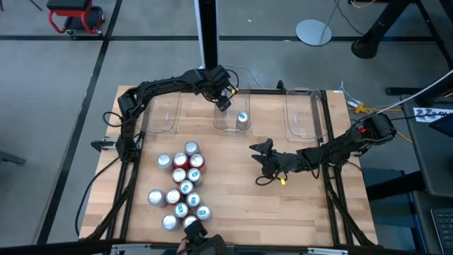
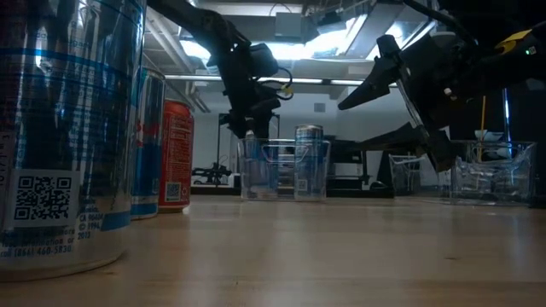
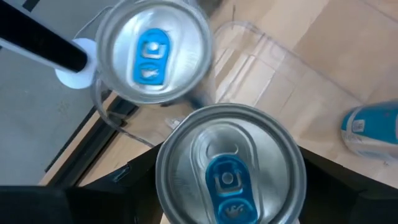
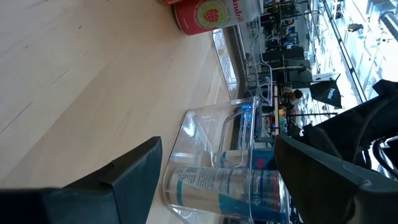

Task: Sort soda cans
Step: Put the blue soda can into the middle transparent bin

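Observation:
My left gripper [image 1: 224,99] reaches to the far edge and is shut on a silver soda can with a blue tab [image 3: 230,168], over the middle clear bin [image 1: 230,127]. Another silver can with a blue tab [image 1: 243,118] stands upright on its base inside that bin [image 2: 309,158]. A cluster of silver-blue and red cans [image 1: 180,188] stands near the table's near left. My right gripper [image 1: 263,157] hangs open over the table's right-centre, touching nothing. In its wrist view its fingers frame the bin [image 4: 205,130] from a distance. My left gripper holds the can by its upper wall just below the rim [image 3: 163,177], pinched between the two fingers [image 3: 134,190], one on each side. The fingers come from above, pointing down. The can sits upright with its top facing the wrist camera; its base is hidden.
Clear bins stand at the far edge to the left [image 1: 161,117] and right [image 1: 301,117] of the middle one. A red can [image 2: 177,153] and tall silver cans [image 2: 60,136] stand close to the low camera. Bare wood lies between the cluster and the bins.

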`<act>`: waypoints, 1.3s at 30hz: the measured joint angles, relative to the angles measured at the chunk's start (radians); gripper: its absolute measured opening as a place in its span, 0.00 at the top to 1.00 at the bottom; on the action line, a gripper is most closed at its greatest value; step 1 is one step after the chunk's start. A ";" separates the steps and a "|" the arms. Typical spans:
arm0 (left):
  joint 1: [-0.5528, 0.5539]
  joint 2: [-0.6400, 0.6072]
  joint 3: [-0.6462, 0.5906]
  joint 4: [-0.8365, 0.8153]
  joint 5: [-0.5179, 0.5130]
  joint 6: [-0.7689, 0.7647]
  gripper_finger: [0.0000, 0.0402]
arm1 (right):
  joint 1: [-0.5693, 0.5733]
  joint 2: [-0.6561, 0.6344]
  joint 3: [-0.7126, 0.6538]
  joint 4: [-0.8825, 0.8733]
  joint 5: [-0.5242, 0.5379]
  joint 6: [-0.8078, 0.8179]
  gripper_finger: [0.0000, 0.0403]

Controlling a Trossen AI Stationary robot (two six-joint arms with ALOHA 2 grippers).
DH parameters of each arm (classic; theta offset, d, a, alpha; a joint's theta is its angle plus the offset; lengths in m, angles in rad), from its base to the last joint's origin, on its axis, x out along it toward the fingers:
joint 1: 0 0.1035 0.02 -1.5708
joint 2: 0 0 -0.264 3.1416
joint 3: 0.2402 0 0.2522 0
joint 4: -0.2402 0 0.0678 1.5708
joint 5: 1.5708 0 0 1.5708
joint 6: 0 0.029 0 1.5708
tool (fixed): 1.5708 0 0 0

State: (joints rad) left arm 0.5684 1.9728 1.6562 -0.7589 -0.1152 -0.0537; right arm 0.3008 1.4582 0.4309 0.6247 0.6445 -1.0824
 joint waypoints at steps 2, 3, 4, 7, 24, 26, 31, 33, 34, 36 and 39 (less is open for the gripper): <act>0.007 0.002 0.000 -0.001 0.000 -0.008 0.34 | 0.000 0.000 0.000 0.000 0.000 0.001 0.23; 0.011 0.003 0.000 -0.006 0.001 -0.014 0.34 | 0.000 0.000 0.000 -0.001 0.000 0.001 0.23; 0.014 0.004 0.000 -0.011 0.002 -0.017 0.34 | 0.000 0.000 0.000 -0.001 0.000 0.001 0.23; 0.022 0.004 0.000 -0.015 0.003 -0.024 0.34 | 0.000 0.000 0.000 -0.002 0.000 0.002 0.23; 0.035 0.006 0.000 -0.015 0.002 -0.023 0.34 | 0.000 0.000 0.000 -0.008 -0.001 0.004 0.23; 0.035 0.006 0.000 -0.016 0.004 0.008 0.34 | 0.000 0.000 0.000 -0.008 -0.001 0.004 0.23; 0.035 0.006 -0.001 -0.025 0.009 -0.006 0.34 | 0.000 0.000 0.000 -0.009 -0.001 0.004 0.23; 0.035 0.006 -0.001 -0.038 0.012 0.006 0.34 | 0.000 0.000 0.000 -0.010 -0.001 0.004 0.23; 0.035 0.006 -0.001 -0.045 0.011 0.006 0.34 | 0.000 0.000 0.000 -0.012 -0.001 0.004 0.23; 0.035 0.006 -0.001 -0.049 0.012 0.009 0.33 | 0.000 0.000 0.000 -0.014 -0.001 0.004 0.23; 0.036 0.006 -0.001 -0.050 0.011 0.020 0.26 | 0.000 0.000 0.000 -0.014 -0.001 0.004 0.23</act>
State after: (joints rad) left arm 0.6041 1.9789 1.6550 -0.8090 -0.1040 -0.0334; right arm 0.3008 1.4582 0.4309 0.6106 0.6434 -1.0786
